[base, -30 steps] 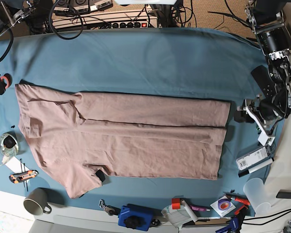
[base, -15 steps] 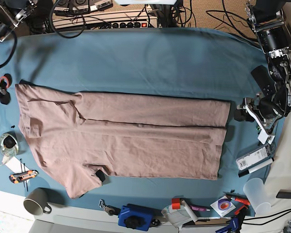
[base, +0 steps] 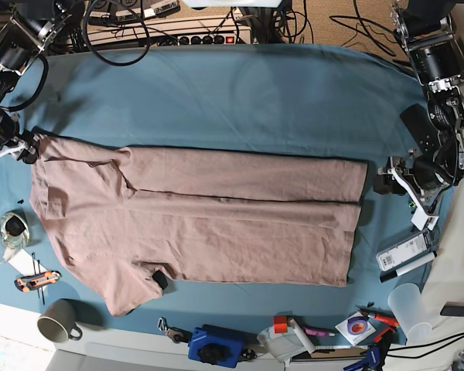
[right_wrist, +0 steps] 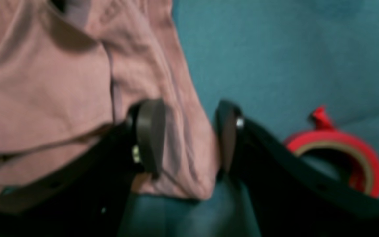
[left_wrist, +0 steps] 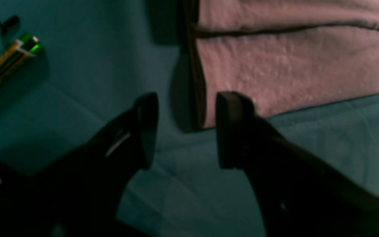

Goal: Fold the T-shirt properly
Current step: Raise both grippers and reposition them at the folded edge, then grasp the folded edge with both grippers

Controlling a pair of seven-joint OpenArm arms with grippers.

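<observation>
T-shirt: the wrinkled dusty pink-brown cotton T-shirt point(base: 193, 212) lies flat on the teal-blue cloth surface point(base: 240, 97), one long side already turned in, the other still spread out, collar end toward the right gripper, hem end toward the left gripper.

Right gripper: the black right gripper point(right_wrist: 189, 138) has its jaws parted, a soft rolled shoulder edge of the shirt sitting between them; whether they press it I cannot tell. Judged reason: to take a corner for a lengthwise fold.

Left gripper: the black left gripper point(left_wrist: 184, 130) hangs with jaws spread and empty, the hem corner just ahead of and between them, not touched. Judged reason: lined up to take the matching corner.

Fabric: matte, pilled knit, limp, with dark seams at the folded edges.

Red tape roll: a glossy red ring of tape point(right_wrist: 337, 158) lies just outside the right jaws.

Green-and-gold cylinder: a shiny battery-like cylinder point(left_wrist: 8, 62) lies well off beside the left jaws.
</observation>
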